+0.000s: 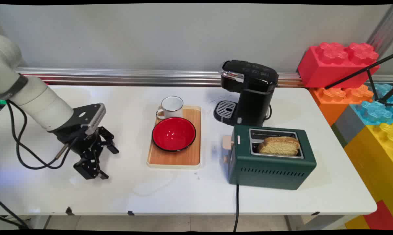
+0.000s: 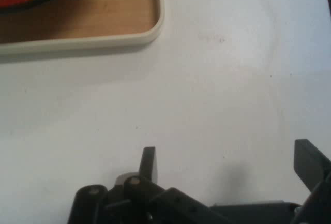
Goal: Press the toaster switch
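The gripper (image 1: 105, 163) hangs low over the white table (image 1: 134, 195) with its fingers spread wide, holding nothing. The wooden tray (image 1: 190, 156) is nearest, to its right, with a red bowl (image 1: 173, 133) and a white mug (image 1: 171, 106) on it. The bowl looks smooth and slippery.

**White table against a grey wall, toy bricks at the right**

A white table (image 1: 183, 195) stood against a plain pale grey wall (image 1: 150, 32). A silvery metal rail (image 1: 134, 77) ran along the table's far edge. Past the table's right edge rose a stack of giant toy bricks (image 1: 363, 98): red on top, then orange, blue and yellow. A black tripod leg (image 1: 359, 73) crossed them. Below the near edge showed pale tiled floor (image 1: 170, 223).
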You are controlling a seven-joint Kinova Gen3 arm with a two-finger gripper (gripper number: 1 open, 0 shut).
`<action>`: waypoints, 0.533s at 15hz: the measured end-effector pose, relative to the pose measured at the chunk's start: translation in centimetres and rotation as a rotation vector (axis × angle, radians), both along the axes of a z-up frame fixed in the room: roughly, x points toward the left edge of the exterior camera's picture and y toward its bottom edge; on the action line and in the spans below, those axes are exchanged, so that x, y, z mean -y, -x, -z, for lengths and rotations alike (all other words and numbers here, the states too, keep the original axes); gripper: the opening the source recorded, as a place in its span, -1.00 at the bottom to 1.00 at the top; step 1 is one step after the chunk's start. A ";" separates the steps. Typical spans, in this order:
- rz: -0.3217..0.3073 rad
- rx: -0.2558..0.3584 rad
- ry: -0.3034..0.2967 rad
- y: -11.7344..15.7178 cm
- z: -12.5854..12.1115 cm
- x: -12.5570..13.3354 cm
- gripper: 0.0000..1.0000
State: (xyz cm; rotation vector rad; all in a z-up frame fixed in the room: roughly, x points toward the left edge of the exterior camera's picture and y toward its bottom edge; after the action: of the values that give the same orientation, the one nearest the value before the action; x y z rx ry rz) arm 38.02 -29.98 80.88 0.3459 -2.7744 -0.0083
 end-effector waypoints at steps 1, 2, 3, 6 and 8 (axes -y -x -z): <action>0.002 -0.010 0.002 0.0 0.2 0.1 1.00; 0.004 -0.025 0.005 0.0 0.3 0.1 1.00; 0.005 -0.043 0.009 0.1 0.2 0.2 1.00; 0.008 -0.098 0.023 0.2 -0.2 0.4 1.00; 0.006 -0.153 0.036 0.3 -0.9 0.6 1.00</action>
State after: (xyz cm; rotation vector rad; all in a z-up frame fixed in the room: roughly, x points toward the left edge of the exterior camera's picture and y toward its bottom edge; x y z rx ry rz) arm 37.70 -30.53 81.75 0.3136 -2.6209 0.0131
